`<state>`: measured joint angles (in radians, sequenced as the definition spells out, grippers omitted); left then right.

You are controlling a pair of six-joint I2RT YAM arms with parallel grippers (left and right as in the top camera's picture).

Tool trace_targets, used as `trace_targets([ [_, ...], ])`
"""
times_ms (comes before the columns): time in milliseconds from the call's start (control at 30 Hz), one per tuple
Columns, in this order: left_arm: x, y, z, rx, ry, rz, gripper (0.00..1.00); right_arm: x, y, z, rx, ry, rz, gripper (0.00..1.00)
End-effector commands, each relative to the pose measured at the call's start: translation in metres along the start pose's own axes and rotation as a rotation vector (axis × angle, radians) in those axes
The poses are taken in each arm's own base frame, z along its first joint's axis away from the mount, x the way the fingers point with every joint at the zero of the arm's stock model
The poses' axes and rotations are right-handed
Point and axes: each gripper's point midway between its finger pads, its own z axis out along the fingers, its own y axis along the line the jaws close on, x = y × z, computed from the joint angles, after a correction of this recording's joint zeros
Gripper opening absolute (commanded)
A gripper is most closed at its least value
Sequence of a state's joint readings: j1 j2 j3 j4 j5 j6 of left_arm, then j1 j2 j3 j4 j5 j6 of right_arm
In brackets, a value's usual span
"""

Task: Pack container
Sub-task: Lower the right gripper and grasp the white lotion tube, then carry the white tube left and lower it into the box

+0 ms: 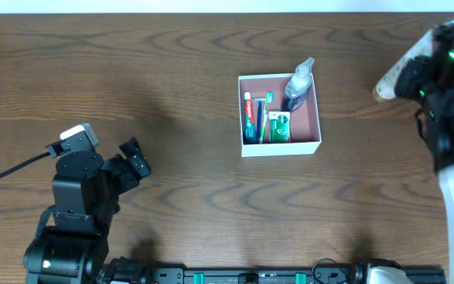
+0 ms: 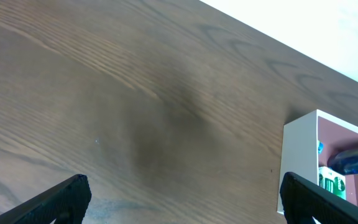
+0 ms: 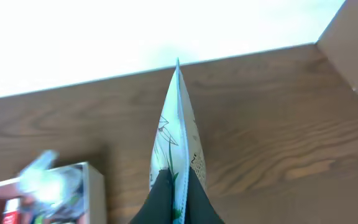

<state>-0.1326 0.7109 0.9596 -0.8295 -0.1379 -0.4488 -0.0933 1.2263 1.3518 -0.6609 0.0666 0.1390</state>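
Left gripper (image 2: 184,186): I am holding it wide open and empty above the tabletop (image 2: 135,93), well left of the container (image 1: 280,147). Right gripper (image 3: 179,183): I am pinching a white squeeze tube, right of the container. The container is sitting mid-tabletop, carrying a toothpaste tube (image 1: 249,117), a toothbrush (image 1: 260,118), a green packet (image 1: 280,126) and a clear bottle (image 1: 298,83).

The container (image 1: 282,147), a shallow square box with white walls and pink inside, sits flat, open, partly filled, right of centre.
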Motion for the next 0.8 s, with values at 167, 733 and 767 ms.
trace_targets([
  [167,-0.001,0.001,0.0,-0.006,-0.005,-0.011,0.98,0.016,0.058,-0.049,-0.325,0.079,0.052,0.01],
  [733,-0.001,0.001,0.0,-0.006,-0.005,-0.011,0.98,0.07,0.135,0.003,-0.409,0.271,-0.111,0.01],
  [767,-0.001,0.001,0.0,-0.006,-0.005,-0.011,0.98,0.073,0.136,0.006,-0.399,0.276,-0.12,0.01],
])
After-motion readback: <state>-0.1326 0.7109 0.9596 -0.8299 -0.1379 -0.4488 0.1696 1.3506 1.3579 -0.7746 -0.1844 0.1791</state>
